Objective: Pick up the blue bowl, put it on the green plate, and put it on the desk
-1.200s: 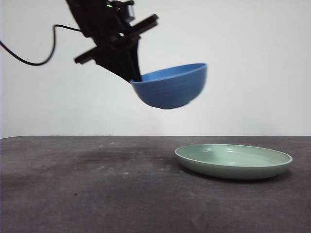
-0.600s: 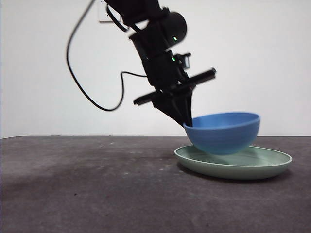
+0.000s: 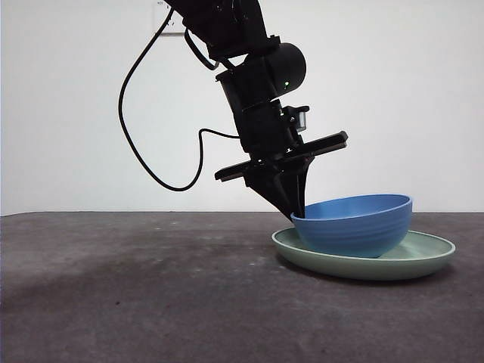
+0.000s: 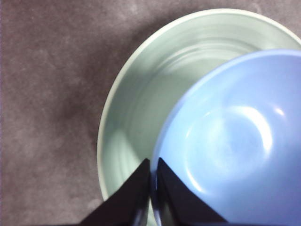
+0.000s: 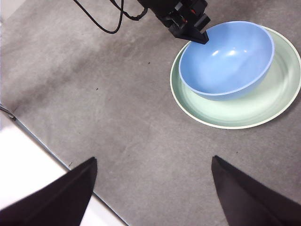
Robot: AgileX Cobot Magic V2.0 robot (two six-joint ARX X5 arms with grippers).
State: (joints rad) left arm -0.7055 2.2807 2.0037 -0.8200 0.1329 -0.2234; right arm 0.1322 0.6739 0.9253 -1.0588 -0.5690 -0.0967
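Resting the Blue Bowl Inside the Green Plate

Gripping the near rim of the blue bowl (image 3: 354, 224), the left gripper (image 3: 296, 213) reaches down at a slant from the upper part of the front view, its black jaws pinched narrow with the bowl's wall between them. In the left wrist view the two jaws meet almost together on the rim of the blue bowl (image 4: 230, 141), one tip inside the bowl and one outside, over the floor of the green plate (image 4: 141, 108).

The bowl sits within the green plate (image 3: 423, 253), its base down on the plate's floor. It is tipped a little, the rim at the jaws lower than the far rim. It lies off-centre, nearer the side of the plate where the jaws are, so a wider strip of bare plate shows beyond the bowl's far side. The plate lies flat on the desk (image 3: 136, 295).

From the right wrist view the blue bowl (image 5: 225, 59) and green plate (image 5: 249, 113) lie well ahead of the right gripper (image 5: 153, 188), whose jaws are spread wide and hold nothing. The left gripper (image 5: 190, 28) shows there too, at the bowl's rim on the side away from the right jaws. A black cable (image 3: 140, 144) loops from the left arm.
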